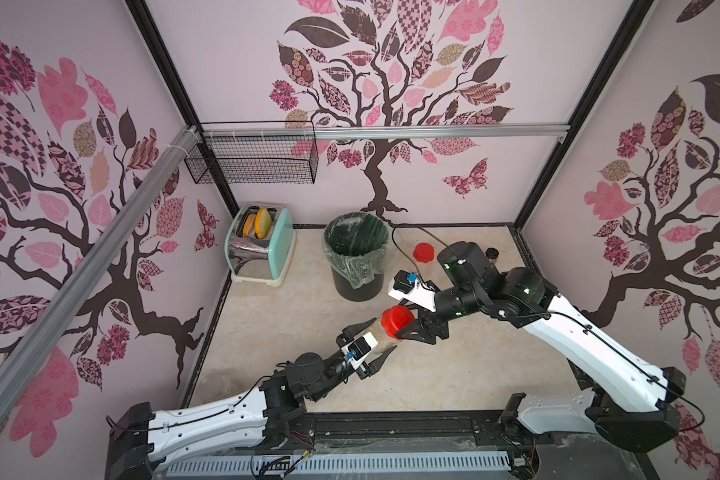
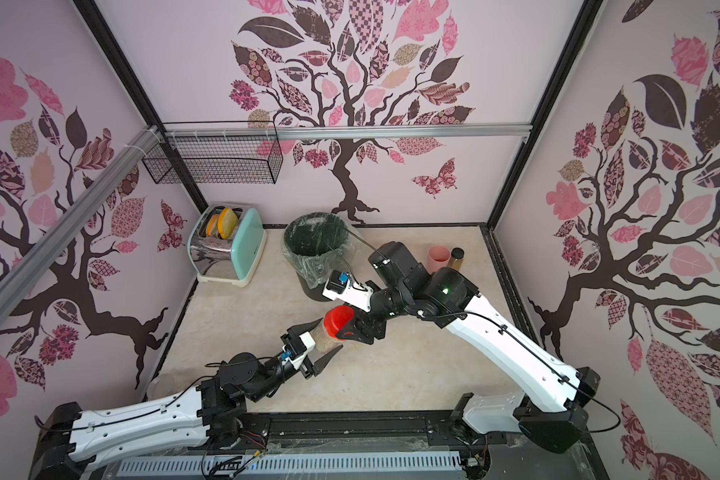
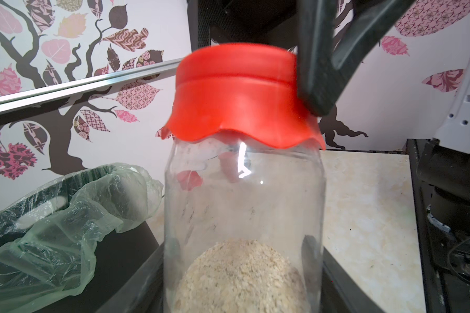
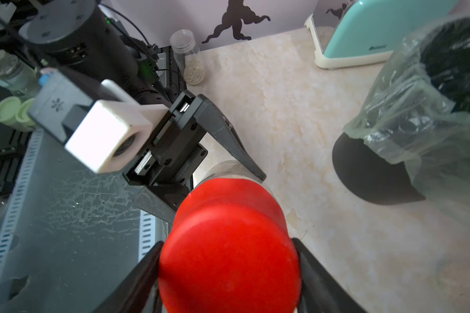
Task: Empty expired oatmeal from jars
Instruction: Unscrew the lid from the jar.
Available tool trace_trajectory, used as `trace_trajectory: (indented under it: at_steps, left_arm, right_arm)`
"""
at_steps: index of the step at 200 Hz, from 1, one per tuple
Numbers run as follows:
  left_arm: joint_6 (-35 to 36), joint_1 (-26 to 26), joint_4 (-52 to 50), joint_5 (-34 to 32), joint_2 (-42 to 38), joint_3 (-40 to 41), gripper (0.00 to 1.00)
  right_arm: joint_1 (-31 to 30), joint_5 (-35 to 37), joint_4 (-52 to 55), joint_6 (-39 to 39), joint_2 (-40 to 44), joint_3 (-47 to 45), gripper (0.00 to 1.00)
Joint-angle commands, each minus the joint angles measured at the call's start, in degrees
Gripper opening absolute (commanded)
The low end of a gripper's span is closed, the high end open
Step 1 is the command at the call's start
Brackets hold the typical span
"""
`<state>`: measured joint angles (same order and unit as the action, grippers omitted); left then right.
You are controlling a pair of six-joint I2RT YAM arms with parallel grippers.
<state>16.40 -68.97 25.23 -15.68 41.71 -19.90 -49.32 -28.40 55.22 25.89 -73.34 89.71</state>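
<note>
Top views — the left gripper is closed around the body of a tilted clear jar, with oatmeal gathered at its lower end; the red lid on it is pinched on both sides by the right gripper — the bin is seen just behind.

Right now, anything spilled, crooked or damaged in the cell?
No clear spill. One oddity: the bright red lid on the lifted clear round jar has a wavy, flared lower edge, so it looks soft or deformed rather than rigid.
</note>
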Motion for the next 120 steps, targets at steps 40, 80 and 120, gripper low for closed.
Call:
trace_trajectory:
  at_steps: [40,80,120]
  left_arm:
    - [-1.14,0.53,-2.35,-1.29,0.49,-2.06,0.59]
    - [-0.77,0.52,0.05,-1.35,1.41,-2.10,0.59]
    - [-0.24,0.56,3.43,-2.53,2.14,-1.19,0.61]
  right_arm:
    - [-1.07,-5.49,-3.68,10.71,4.31,-0.84,0.99]
    - [-1.09,3.05,-7.86,-2.03,3.67,2.08,1.00]
    - [-1.19,19.90,-2.28,-32.00,2.15,9.86,1.00]
